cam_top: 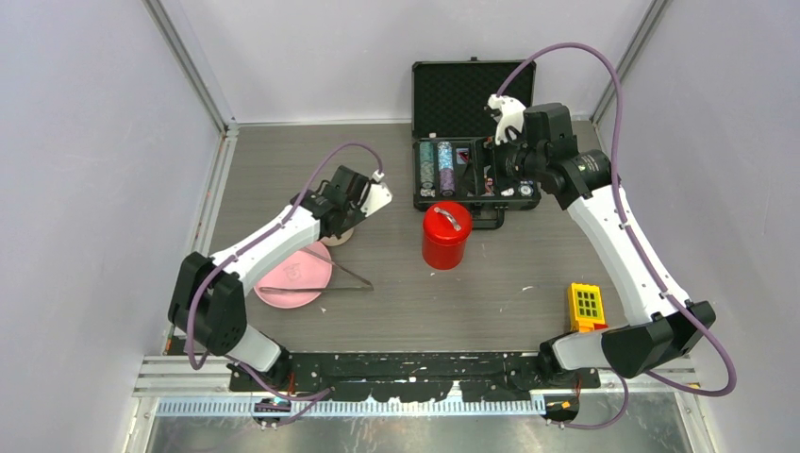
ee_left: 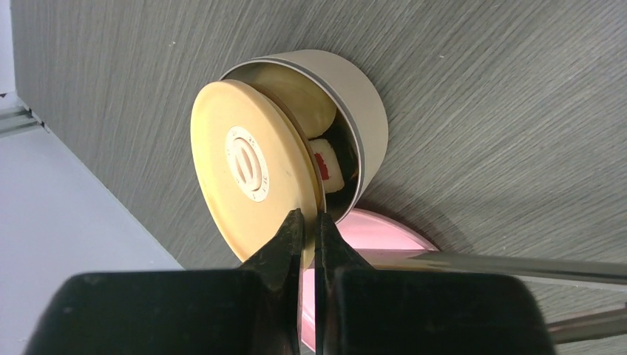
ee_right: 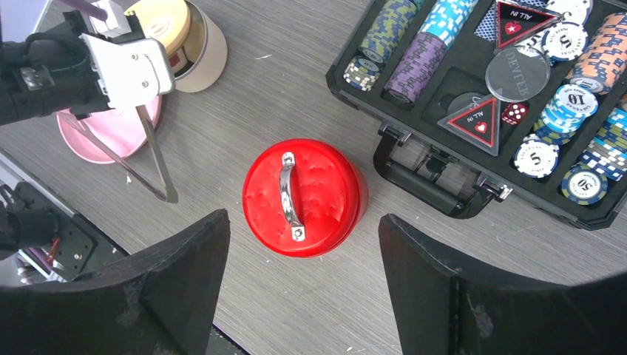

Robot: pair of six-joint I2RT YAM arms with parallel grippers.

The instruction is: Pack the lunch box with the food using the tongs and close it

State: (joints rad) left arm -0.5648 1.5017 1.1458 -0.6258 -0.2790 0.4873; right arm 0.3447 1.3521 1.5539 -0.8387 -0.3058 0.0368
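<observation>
Grey wood-grain table (cam_top: 528, 274), pale lilac walls (cam_top: 85, 142). Left gripper (ee_left: 310, 218) pinching beige lid (ee_left: 248, 163) at its edge. Right gripper (ee_right: 303, 222) spread, red canister (ee_right: 304, 196) directly beneath. Beyond, black case (ee_right: 370, 111) with a plaque (ee_right: 477, 122) reading "ALL IN".

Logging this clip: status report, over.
Left gripper shut on beige lid, tilted over beige canister, not seated. Right gripper open above closed red canister. Tongs lying loose; nothing in the way.

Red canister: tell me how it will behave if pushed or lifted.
The red canister stands upright and round: a high push may tip it, then it would likely roll. Its steel handle looks the surest hold.
</observation>
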